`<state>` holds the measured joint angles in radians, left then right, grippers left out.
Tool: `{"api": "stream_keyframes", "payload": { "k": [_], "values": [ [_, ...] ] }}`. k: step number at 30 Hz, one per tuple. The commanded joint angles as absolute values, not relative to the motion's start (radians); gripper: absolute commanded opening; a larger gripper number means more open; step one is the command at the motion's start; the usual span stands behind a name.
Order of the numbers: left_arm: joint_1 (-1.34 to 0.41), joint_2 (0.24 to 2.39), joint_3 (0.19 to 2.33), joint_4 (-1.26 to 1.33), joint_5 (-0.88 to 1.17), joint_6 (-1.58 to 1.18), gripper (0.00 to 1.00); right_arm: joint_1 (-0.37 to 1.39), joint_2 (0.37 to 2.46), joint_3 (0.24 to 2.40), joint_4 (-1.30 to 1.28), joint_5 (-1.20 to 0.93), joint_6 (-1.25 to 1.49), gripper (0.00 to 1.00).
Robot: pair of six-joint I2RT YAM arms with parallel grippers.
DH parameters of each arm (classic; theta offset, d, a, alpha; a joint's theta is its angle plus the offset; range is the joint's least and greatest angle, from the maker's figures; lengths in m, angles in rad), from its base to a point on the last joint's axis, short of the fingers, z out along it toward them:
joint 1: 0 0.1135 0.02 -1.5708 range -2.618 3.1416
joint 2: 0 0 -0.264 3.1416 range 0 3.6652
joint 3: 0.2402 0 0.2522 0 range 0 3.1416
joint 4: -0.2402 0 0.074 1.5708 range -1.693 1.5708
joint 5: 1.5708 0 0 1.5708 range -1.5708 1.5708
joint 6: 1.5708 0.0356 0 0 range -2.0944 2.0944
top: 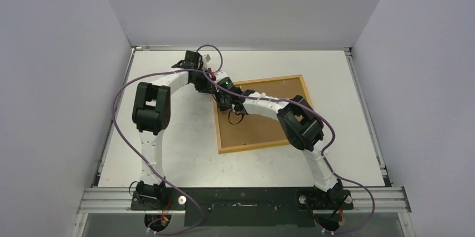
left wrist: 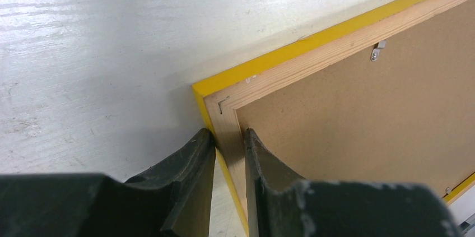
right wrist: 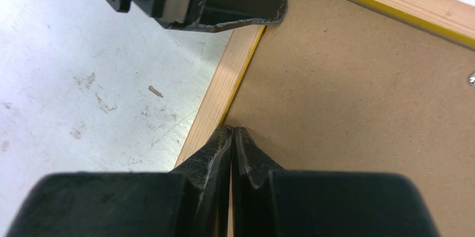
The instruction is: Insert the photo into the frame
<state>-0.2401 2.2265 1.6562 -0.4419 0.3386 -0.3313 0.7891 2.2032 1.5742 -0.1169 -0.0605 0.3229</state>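
Observation:
The frame (top: 274, 79) lies face down on the table, light-wood back up and yellow edge (left wrist: 313, 43) showing, with a brown backing board (top: 255, 128) inside it. My left gripper (left wrist: 228, 139) is shut on the frame's left rail, just below the far-left corner, one finger outside the rail and one on the board side. In the top view the left gripper (top: 210, 84) is at that corner. My right gripper (right wrist: 231, 131) is shut with something thin between its tips. They rest where the left rail (right wrist: 215, 100) meets the backing board (right wrist: 347, 91), a little nearer than the left gripper's fingers (right wrist: 224, 1). The photo is out of view.
A small metal retaining clip (left wrist: 378, 52) sits on the frame's far rail. The white table (top: 168, 153) has grey walls on three sides. Both arms reach to the frame's far-left part, with purple cables looping around them.

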Motion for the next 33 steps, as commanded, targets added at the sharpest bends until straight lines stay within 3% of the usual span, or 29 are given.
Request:
{"api": "stream_keyframes", "payload": {
  "k": [1, 5, 9, 14, 25, 33],
  "values": [
    [-0.261, 2.312, 1.622, -0.537, 0.357, -0.278, 0.10, 0.846, 2.278, 1.552, -0.391, -0.003, 0.209, 0.00],
    [-0.258, 2.309, 1.614, -0.533, 0.359, -0.278, 0.10, 0.848, 2.269, 1.566, -0.397, 0.020, 0.216, 0.00],
    [-0.257, 2.308, 1.605, -0.524, 0.362, -0.279, 0.10, 0.787, 2.216, 1.613, -0.332, -0.123, 0.354, 0.00],
    [-0.252, 2.317, 1.610, -0.523, 0.387, -0.308, 0.11, 0.740, 2.173, 1.671, -0.269, -0.207, 0.506, 0.11],
    [-0.250, 2.333, 1.621, -0.541, 0.400, -0.319, 0.11, 0.696, 2.149, 1.588, -0.150, -0.370, 0.649, 0.15],
    [-0.250, 2.336, 1.617, -0.544, 0.402, -0.316, 0.11, 0.672, 2.175, 1.558, -0.069, -0.376, 0.735, 0.18]
  ]
}}
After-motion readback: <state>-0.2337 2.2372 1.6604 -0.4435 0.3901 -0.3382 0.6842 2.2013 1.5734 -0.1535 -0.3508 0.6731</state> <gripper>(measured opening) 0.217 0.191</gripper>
